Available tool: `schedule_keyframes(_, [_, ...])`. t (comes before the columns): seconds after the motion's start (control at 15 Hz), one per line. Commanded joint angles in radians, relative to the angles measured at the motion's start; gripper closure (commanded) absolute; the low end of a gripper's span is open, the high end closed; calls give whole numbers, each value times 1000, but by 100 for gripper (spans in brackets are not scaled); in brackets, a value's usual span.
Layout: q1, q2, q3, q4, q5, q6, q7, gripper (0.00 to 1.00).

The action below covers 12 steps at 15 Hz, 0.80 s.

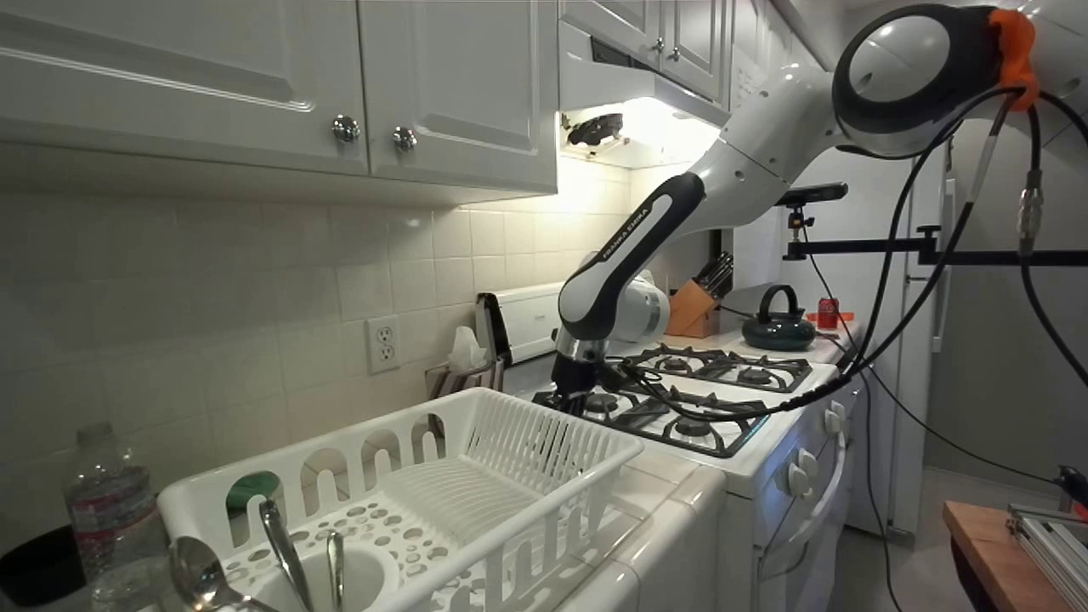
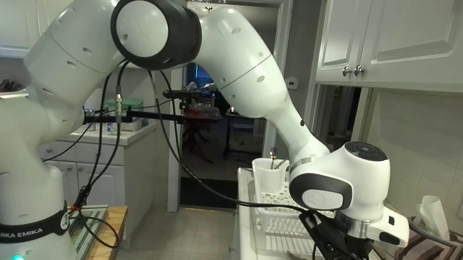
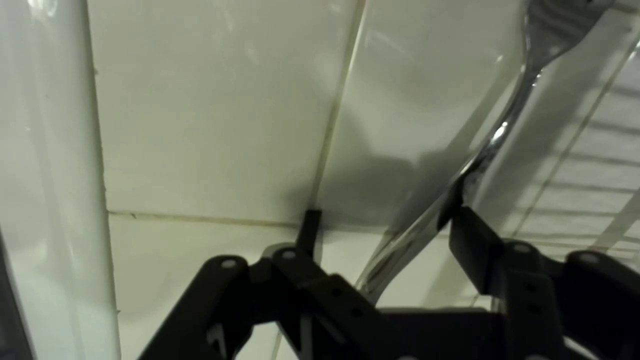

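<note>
At the bottom of the wrist view, the gripper (image 3: 387,217) had its fingers (image 3: 472,247) wide apart with the fork (image 3: 495,137) between them, slanting to the frame's upper right and closer to the right-side one, so a slow, soft squeeze seemed best.

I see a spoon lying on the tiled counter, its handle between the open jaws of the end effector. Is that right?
Not quite: that is a fork; its tines show in an exterior view. The rest holds: it lies on the tiled counter, its handle between the open jaws of the end effector, as the wrist view shows.
</note>
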Motion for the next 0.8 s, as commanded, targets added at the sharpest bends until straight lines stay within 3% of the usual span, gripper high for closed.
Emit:
schedule_keyframes(0.0, [32,7,-38,17,-56,-14,72,62])
schedule_keyframes(0.33, [73,1,-94,33,-112,-61,155,96])
schedule_keyframes(0.73, [113,-45,-132,8,-144,-75,219,95])
